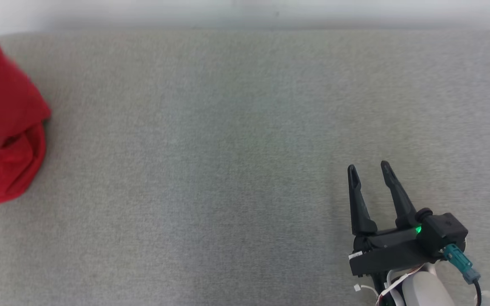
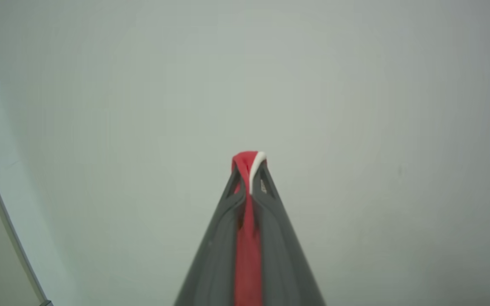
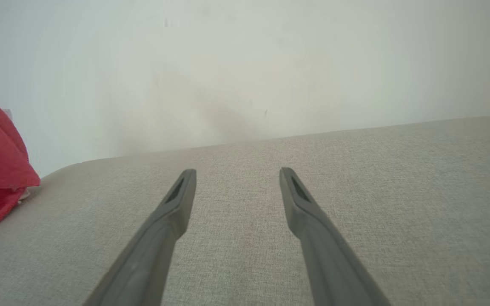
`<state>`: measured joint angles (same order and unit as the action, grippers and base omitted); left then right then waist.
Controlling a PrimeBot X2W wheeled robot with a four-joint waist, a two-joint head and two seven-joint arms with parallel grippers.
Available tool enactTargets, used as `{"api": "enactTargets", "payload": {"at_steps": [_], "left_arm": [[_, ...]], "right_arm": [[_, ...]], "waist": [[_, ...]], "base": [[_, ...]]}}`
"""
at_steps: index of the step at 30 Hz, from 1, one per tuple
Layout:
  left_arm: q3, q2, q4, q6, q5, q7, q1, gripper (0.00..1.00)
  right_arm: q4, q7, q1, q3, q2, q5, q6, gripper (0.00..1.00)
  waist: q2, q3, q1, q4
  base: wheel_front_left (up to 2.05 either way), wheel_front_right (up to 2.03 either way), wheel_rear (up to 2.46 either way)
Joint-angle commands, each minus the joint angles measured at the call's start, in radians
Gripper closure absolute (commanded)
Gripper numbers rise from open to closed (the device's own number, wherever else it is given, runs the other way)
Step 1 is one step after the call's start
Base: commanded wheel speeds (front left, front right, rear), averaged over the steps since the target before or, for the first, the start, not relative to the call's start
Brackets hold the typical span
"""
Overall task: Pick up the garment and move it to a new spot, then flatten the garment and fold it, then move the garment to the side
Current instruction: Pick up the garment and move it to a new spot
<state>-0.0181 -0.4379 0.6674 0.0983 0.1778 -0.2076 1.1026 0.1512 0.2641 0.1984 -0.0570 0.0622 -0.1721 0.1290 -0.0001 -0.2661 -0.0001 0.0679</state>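
Pick-up step: the left hand is clamped on the red garment at the bench's left end, the right hand gapes empty; next, carry the garment to a new spot.

The red garment is soft matt cloth, finely knitted and creased; the counter is covered in coarse grey woven fabric, dull and slightly fuzzy. The right gripper has fingers of smooth matt black plastic, and the wall looks smooth, flat-painted

One red garment, two tools (left tool, right tool), one grey surface, one pale wall
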Motion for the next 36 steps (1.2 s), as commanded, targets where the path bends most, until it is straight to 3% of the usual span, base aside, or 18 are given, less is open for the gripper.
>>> {"api": "enactTargets", "payload": {"at_steps": [1,11,23,29,36], "left_arm": [[0.008,0.007,-0.019,0.006,-0.004,0.005,0.014,1.00],[0.157,0.096,-0.295,0.024,-0.006,0.149,0.105,1.00],[0.289,0.251,-0.404,0.022,0.038,0.212,0.074,1.00],[0.318,0.284,-0.386,0.018,0.059,0.197,0.004,1.00],[0.347,0.299,-0.331,-0.008,0.079,0.152,-0.210,1.00]], "right_arm": [[0.003,0.000,-0.014,-0.002,-0.006,-0.005,0.003,0.00],[0.020,0.001,-0.050,-0.014,-0.014,-0.068,0.003,0.00],[0.032,0.001,-0.069,-0.004,-0.014,-0.099,0.003,0.00],[0.027,0.001,-0.064,0.006,-0.014,-0.104,0.003,0.00],[0.020,0.001,-0.074,0.015,-0.014,-0.097,0.003,0.00]], "waist": [[0.0001,0.039,0.0001,-0.034],[0.0001,0.113,0.0001,-0.160],[0.0001,0.121,0.0001,-0.332],[0.0001,0.106,0.0001,-0.352],[0.0001,0.100,0.0001,-0.336]], "base": [[0.00,0.00,0.00],[0.00,0.00,0.00],[0.00,0.00,0.00],[0.00,0.00,0.00],[0.00,0.00,0.00]]}}
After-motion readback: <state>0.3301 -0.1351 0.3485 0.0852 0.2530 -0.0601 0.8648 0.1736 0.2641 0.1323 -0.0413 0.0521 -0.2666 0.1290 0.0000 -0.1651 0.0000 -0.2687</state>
